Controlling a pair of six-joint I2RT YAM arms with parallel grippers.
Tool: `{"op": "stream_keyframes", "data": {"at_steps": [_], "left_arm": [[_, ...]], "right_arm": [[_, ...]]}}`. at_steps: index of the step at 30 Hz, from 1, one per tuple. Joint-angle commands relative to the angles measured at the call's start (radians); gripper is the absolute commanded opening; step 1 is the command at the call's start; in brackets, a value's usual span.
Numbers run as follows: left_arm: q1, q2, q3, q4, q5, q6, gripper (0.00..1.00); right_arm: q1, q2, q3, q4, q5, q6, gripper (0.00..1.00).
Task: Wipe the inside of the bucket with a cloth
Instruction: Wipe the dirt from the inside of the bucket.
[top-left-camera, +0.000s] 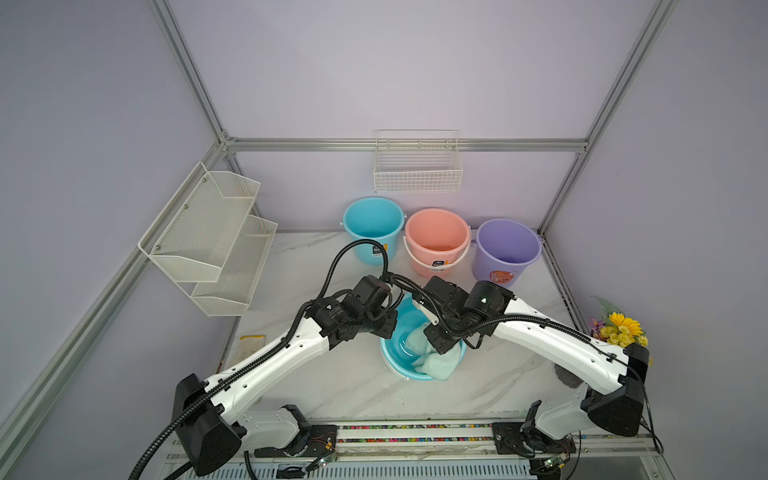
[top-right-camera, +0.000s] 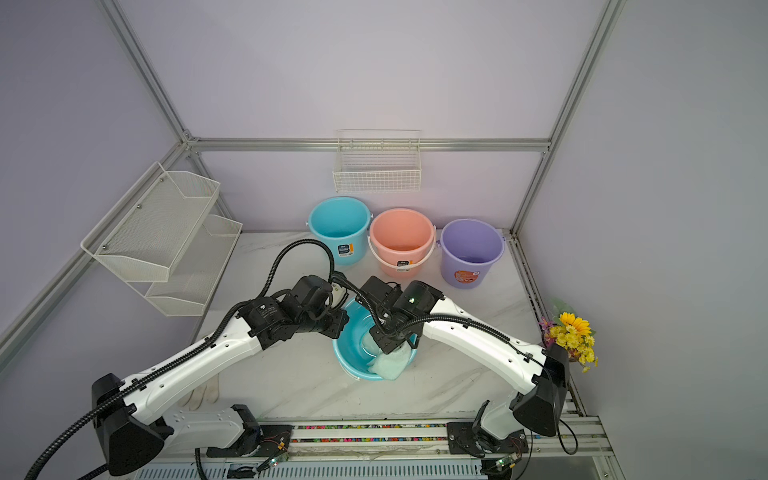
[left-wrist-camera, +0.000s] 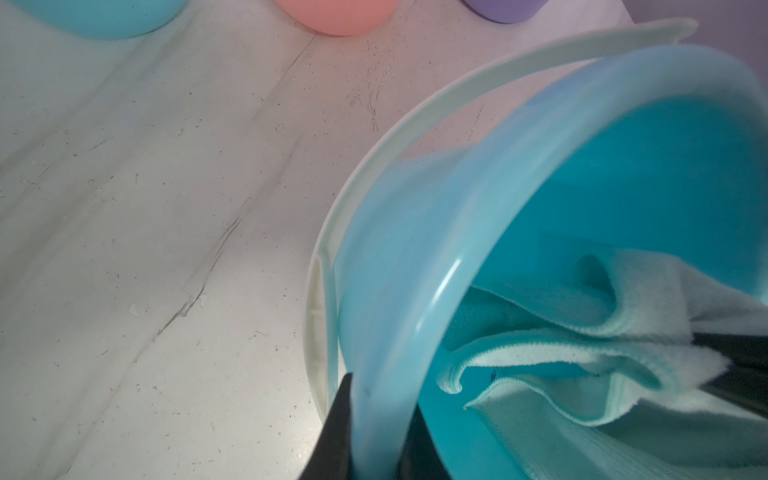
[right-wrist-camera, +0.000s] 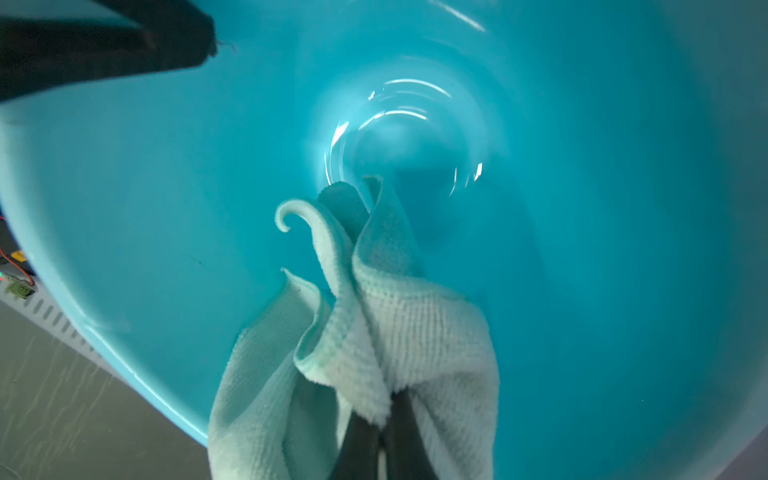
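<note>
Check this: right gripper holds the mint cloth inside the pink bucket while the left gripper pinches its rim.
Not pink: the bucket is blue, as the right wrist view shows. The right gripper holds the mint cloth inside it while the left gripper pinches its rim.

Left tool (left-wrist-camera: 380, 415): blurred, cut by lower frame edge; hidden under its wrist in both top views.
Right tool (right-wrist-camera: 384, 419): fingertips buried in cloth (right-wrist-camera: 374, 332); base cut at lower edge.
Bucket (top-left-camera: 392, 357): far rim behind both arms.
Glove (top-right-camera: 199, 392): fingers only, rest under left arm.
Back-row labels (top-right-camera: 345, 249): unreadable.
</note>
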Motion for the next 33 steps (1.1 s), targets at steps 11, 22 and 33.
{"op": "stream_keyframes", "data": {"at_steps": [11, 22, 33], "left_arm": [[0.013, 0.007, 0.064, 0.052, 0.042, -0.053, 0.00], [0.013, 0.002, 0.073, 0.057, 0.057, -0.055, 0.00], [0.014, -0.014, 0.067, 0.059, 0.046, -0.055, 0.00]], "right_arm": [[0.006, 0.004, -0.305, 0.392, -0.113, 0.230, 0.00], [0.006, 0.120, -0.499, 0.667, -0.086, 0.295, 0.00], [0.006, 0.218, -0.485, 0.594, 0.024, 0.324, 0.00]]}}
